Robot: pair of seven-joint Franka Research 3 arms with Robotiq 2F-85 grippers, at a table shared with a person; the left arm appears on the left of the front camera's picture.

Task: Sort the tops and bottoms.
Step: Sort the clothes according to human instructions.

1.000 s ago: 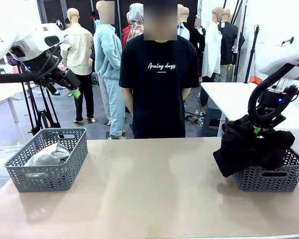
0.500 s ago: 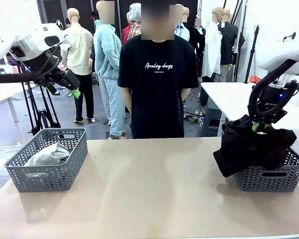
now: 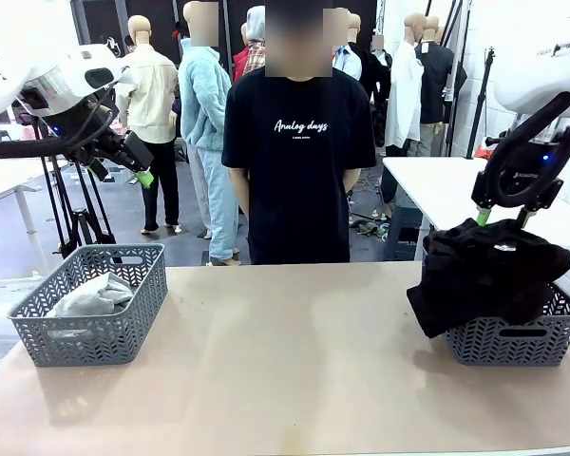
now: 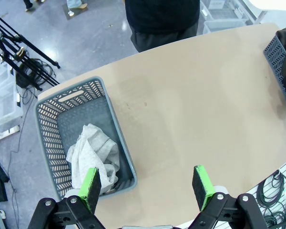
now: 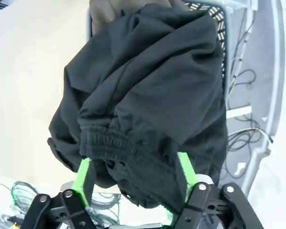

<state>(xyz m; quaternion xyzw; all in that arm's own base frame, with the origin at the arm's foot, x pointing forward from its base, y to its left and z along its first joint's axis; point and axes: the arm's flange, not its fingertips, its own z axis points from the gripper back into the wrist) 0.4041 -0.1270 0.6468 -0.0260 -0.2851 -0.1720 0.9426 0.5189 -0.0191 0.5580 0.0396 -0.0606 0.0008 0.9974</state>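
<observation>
Left gripper (image 3: 144,178): held high above the table's left end, over the left basket; its green-padded fingers are seen spread wide apart in the left wrist view (image 4: 148,183), with nothing between them.
Left basket (image 3: 138,313): a grey woven basket set at the left end of the table.
Tops (image 3: 90,296): a light grey crumpled cloth is seen lying inside the left basket, bunched toward one corner (image 4: 93,152).
Table (image 3: 285,361): a bare tan surface lies between the two baskets.
Person (image 3: 299,152): a person in a black T-shirt with white lettering is seen standing at the far side of the table, arms held behind the back.
Bottoms (image 3: 484,280): a heap of black cloth is piled on the right basket and is draped over its left rim toward the table; an elastic waistband is seen in the right wrist view (image 5: 148,109).
Right basket (image 3: 513,342): a grey woven basket set at the right end, mostly covered by the heap.
Right gripper (image 3: 502,217): held just above the heap with its fingers apart; whether the fingertips touch the cloth cannot be told for certain, though no gap appears in the front view.
</observation>
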